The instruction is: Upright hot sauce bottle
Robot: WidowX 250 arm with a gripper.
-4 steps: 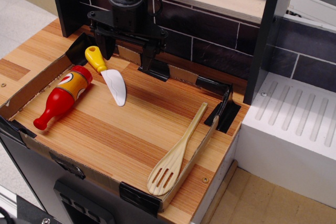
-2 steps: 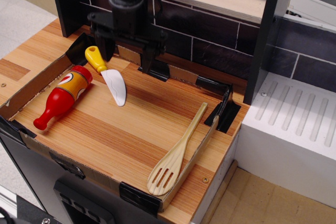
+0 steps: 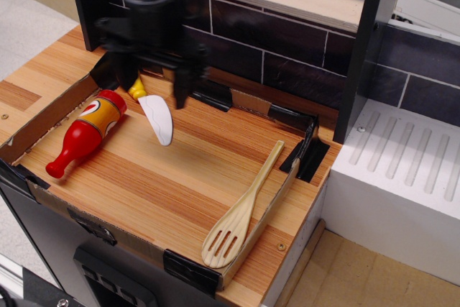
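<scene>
The hot sauce bottle (image 3: 88, 132) lies on its side at the left of the wooden board, its red cap toward the front left and its base toward the back. Its orange-yellow label faces up. My gripper (image 3: 149, 83) hangs open above the back left of the board, blurred by motion. Its left finger is above the bottle's base and its right finger is beyond the knife. It holds nothing.
A white toy knife (image 3: 153, 111) with a yellow handle lies just right of the bottle, partly hidden by the gripper. A wooden slotted spatula (image 3: 241, 213) leans on the board's right rim. A low cardboard rim (image 3: 43, 118) surrounds the board. A dark tiled wall (image 3: 287, 62) stands behind.
The gripper has moved left and slightly forward, from behind the knife to over the knife handle and the bottle's base. The bottle, knife and spatula have not moved.
</scene>
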